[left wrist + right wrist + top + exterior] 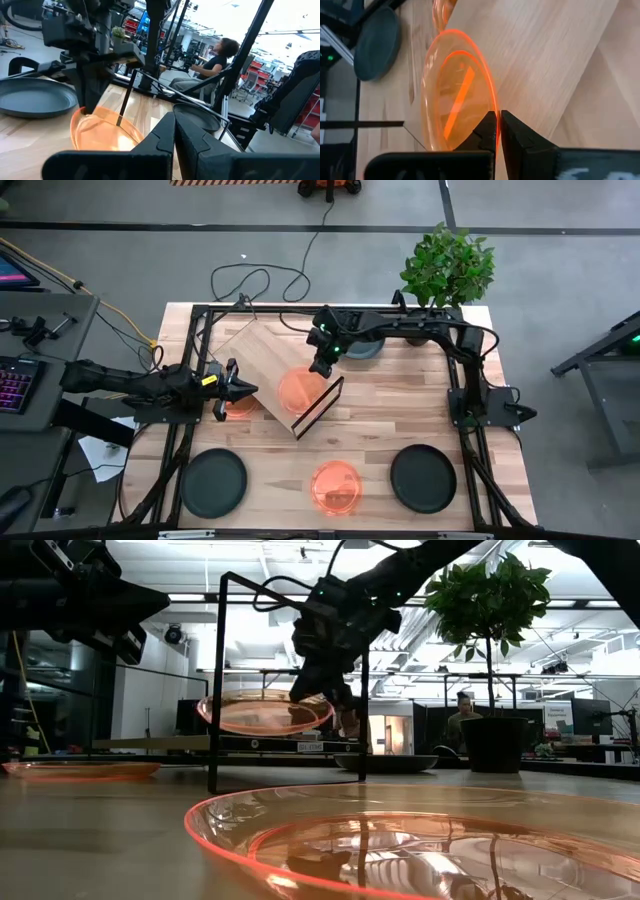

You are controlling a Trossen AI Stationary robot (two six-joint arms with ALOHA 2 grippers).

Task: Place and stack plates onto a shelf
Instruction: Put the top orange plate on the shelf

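While the right gripper (497, 131) pinches the rim of an orange plate (301, 390) between closed fingers, that plate hangs just above the shelf (268, 355), inside the black wire frame (318, 406). Near to far, from the front table edge:

Front row: dark plate (213, 482), a second orange plate (335, 485), dark plate (423, 477), all flat on the tabletop (380, 420), well apart. Untouched.

Middle: left gripper (238, 388) just beside the shelf's left edge, over a third orange plate (238, 404) lying on the table there. Its fingers look pressed together with nothing between them, by the left wrist view.

Shelf: held plate sits near level in the low view (262, 710), gripped at one rim only.

Behind: third dark plate (362, 346) under the right arm, plant pot (447, 265) at the far corner.

Risks, as judged:
- Rim pinch on a smooth translucent plate; grip is narrow, so the plate could swivel or slip out and drop on edge.
- Wire frame uprights stand close to the plate's near rim; a sideways pull on release could clip them and drag the shelf.
- Left gripper is near the shelf; both arms moving at once could collide.
- Release from too high would let the plate skate across the board.
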